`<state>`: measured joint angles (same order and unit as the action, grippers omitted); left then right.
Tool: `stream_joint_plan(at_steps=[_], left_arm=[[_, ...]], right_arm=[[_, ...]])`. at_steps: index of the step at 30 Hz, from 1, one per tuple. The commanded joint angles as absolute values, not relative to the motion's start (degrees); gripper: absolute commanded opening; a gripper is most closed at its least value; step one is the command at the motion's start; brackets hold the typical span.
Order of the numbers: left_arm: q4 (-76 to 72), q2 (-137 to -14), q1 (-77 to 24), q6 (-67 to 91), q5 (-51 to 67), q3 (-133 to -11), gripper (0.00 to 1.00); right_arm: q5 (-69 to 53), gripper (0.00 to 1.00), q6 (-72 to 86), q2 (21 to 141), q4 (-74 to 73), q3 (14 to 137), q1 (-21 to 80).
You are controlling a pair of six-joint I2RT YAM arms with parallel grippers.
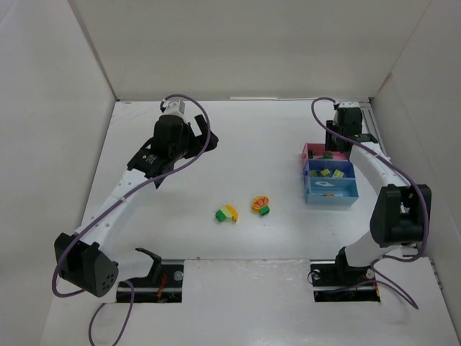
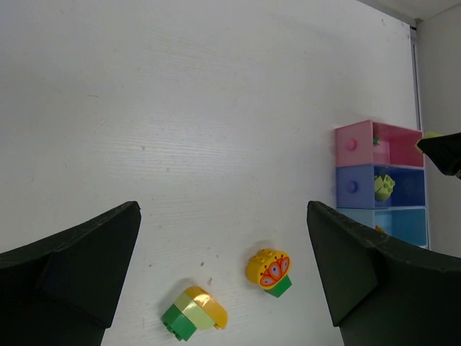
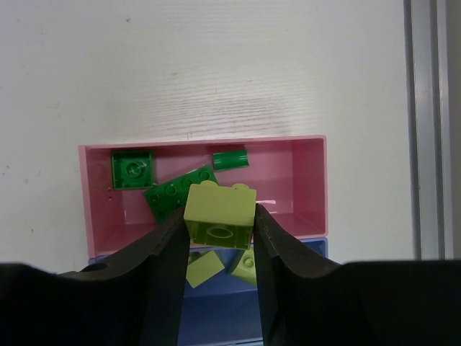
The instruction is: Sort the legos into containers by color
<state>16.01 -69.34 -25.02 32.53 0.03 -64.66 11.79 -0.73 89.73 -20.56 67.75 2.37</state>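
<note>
My right gripper (image 3: 220,220) pinches a pale yellow-green plastic brick (image 3: 220,210) above the magenta-pink plastic tray (image 3: 288,180)'s six-o'clock wall. I should shift farther toward six, over the dark blue plastic tray (image 3: 223,311), then release.

Pale green brick (image 3: 220,220) held above pink tray (image 3: 288,180), dark green bricks (image 3: 132,169) inside it, two mixed-colour clumps (image 1: 227,213) (image 1: 261,205) loose well away

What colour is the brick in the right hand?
Pale yellow-green. The brick shows best in the right wrist view.
</note>
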Motion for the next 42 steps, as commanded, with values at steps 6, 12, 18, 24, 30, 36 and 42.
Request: stream_joint_plan(at_steps=[6, 12, 18, 24, 30, 36, 42], left_arm=[[13.36, -71.1, -24.79, 30.94, 2.37, -68.64, 1.0], [12.22, -71.1, -24.79, 30.41, 3.51, -67.51, 1.0], [10.99, -71.1, -24.79, 30.41, 5.44, -66.45, 1.0], [8.96, -71.1, -24.79, 30.41, 8.61, -64.51, 1.0], [8.44, -71.63, -24.79, 30.41, 8.61, -64.51, 1.0], [8.44, -71.1, -24.79, 30.41, 8.61, -63.98, 1.0], [8.96, -71.1, -24.79, 30.41, 8.61, -63.98, 1.0]], right_arm=[[11.43, 0.07, -0.62, 86.15, -20.3, 66.98, 1.85], [12.04, 0.07, 0.53, 80.6, -21.45, 60.66, 1.85], [11.16, 0.07, 1.76, 73.66, -24.6, 55.47, 1.85], [11.16, 0.07, 2.29, 68.12, -26.37, 51.68, 1.85], [11.16, 0.07, 3.42, 65.22, -28.91, 51.15, 1.85], [11.16, 0.07, 3.43, 63.98, -28.92, 50.1, 1.85], [10.63, 0.07, 3.43, 63.46, -28.92, 50.1, 1.85]])
